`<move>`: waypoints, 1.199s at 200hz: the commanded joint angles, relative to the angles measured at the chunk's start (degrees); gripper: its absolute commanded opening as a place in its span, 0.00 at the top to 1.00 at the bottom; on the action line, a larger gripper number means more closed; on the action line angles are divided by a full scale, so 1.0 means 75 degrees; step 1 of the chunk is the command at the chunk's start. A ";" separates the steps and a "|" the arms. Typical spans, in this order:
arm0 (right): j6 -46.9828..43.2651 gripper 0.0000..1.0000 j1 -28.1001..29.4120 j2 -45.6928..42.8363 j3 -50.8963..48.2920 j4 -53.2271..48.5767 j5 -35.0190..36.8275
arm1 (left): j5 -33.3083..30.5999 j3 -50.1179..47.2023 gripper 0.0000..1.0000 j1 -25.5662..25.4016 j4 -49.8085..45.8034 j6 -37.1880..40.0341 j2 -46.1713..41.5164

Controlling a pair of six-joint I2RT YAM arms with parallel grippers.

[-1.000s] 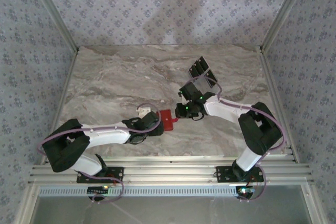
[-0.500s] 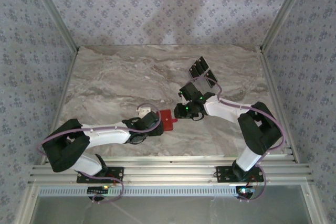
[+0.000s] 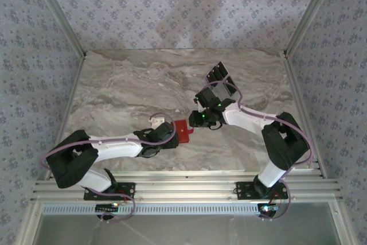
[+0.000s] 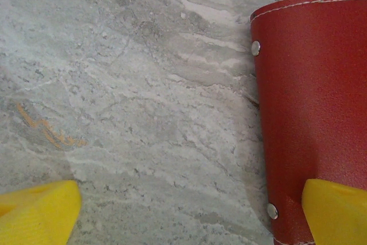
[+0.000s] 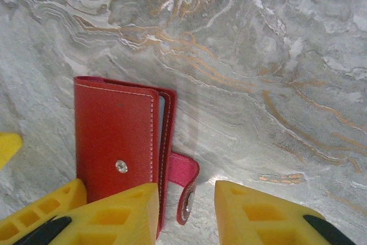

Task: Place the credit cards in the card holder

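Seemingly unloaded, the small red leather folding wallet point(image 5: 114, 142) is lying shut between the grippers; flat black cards point(image 3: 219, 74) are sitting well apart. Left gripper point(image 4: 189, 205) is gaping wide, right gripper point(image 5: 186, 199) slightly parted beside its clasp point(image 5: 184, 176).

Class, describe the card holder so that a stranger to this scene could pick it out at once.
On the grey marble table, look near the front middle, between the left gripper and the right gripper. There lies the card holder, a small wallet. It is the only red thing; the credit cards behind it are black.
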 commanded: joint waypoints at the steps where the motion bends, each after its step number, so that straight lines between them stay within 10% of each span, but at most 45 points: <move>1: -0.0169 0.67 0.0052 0.0188 0.0209 -0.0269 0.0052 | 0.0318 -0.0033 0.00 -0.0005 -0.0266 0.0106 0.0288; 154: -0.0201 1.00 0.0055 0.0302 0.0121 -0.0211 -0.0031 | 0.0306 -0.0068 0.00 0.0001 -0.0206 0.0105 0.0339; 240: 0.0124 1.00 0.0413 0.0189 0.0594 -0.0128 -0.0456 | 0.0408 0.0008 0.01 -0.0005 -0.0154 0.0244 0.0492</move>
